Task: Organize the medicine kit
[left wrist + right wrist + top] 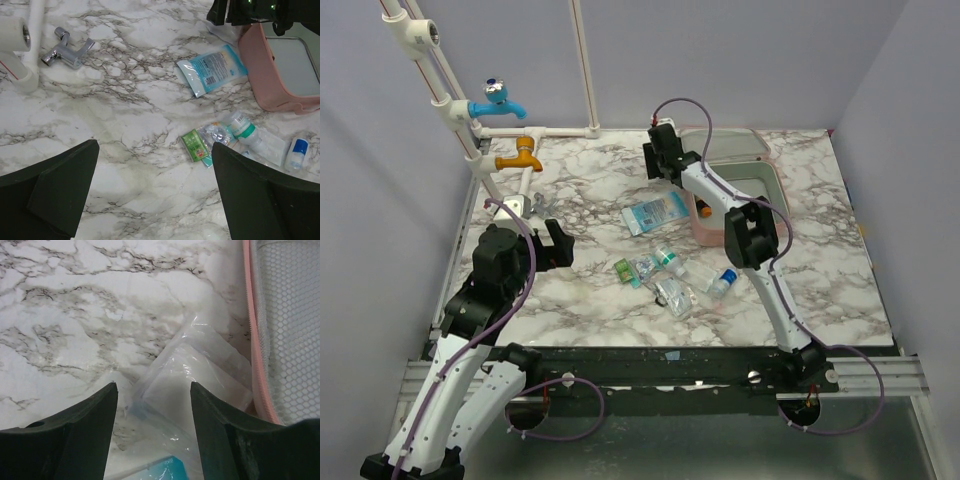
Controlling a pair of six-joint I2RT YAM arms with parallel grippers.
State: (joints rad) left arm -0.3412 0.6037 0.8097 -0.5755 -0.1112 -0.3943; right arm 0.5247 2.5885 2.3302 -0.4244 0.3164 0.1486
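The medicine kit, a pale pink case, lies open at the back right; its pink wall and mesh lining show in the wrist views. My right gripper hangs open just left of the kit, its fingers either side of a clear plastic packet on the marble without pinching it. My left gripper stands wide open over bare marble, left of the loose items. These are a blue packet, a green sachet, a green-capped bottle, a blister pack and a blue-capped bottle.
White pipes with a blue tap and an orange tap stand at the back left. A chrome tap fitting lies on the marble near them. Purple walls close in the table on three sides.
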